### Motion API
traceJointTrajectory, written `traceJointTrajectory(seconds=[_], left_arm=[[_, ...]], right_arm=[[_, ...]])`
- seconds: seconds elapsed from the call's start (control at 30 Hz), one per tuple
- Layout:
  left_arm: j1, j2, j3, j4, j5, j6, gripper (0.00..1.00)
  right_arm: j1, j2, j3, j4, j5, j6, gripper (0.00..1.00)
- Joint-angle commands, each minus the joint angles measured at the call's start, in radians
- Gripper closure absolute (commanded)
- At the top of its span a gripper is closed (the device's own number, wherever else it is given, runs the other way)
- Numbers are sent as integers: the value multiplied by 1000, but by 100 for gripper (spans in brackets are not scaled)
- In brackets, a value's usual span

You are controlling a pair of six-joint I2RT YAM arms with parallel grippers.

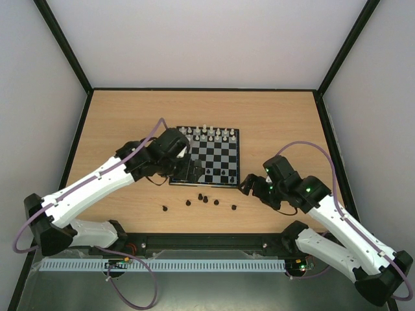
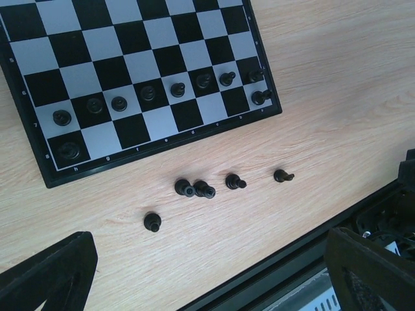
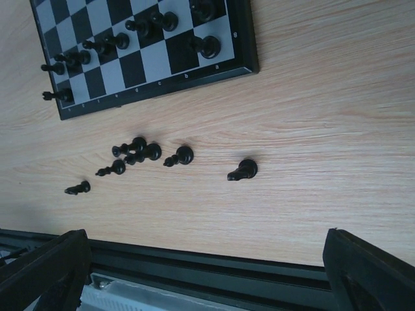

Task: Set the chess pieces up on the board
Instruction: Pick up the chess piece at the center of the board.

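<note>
Chess pieces, six tiny black figurines, are sitting loose on the pale wooden tabletop just in front of the small black-and-grey checked board. More black pieces are standing on its two near rows, and cream pieces are standing along its far edge. The left gripper is hovering over the board's near-left corner and the right gripper just beside its near-right corner. Both pairs of jaws are gaping wide apart, holding nothing.

Light is bright, even and diffuse. The loose black pieces cast only faint, short shadows on the table. Pale squares of the board show mild sheen. Fingers of the left gripper appear dark, slightly soft.
</note>
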Motion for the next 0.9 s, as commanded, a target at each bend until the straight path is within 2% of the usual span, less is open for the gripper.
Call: traceJointTrajectory(seconds=[0.0,0.2,0.33,0.47,0.53,0.67,0.87], left_arm=[[16,-33,-22,-42,-20,4,1],[35,5,-53,13,-140,-120,1],[38,51,29,-52,-103,-216,1],[44,68,92,-126,-71,-179,1],[53,54,76,-154,-61,-140,1],[88,2,63,-212,-2,-90,1],[167,-51,-50,-140,35,-84,1]], right_arm=[[-1,52,79,-86,16,31,1],[-1,148,50,-58,-4,-184,1],[-1,169,7,-42,-85,-216,1],[-1,207,9,-31,-83,-182,0],[0,255,34,-24,-56,-170,2],[8,315,171,-79,-29,-119,6],[49,410,280,-148,-6,-218,13]])
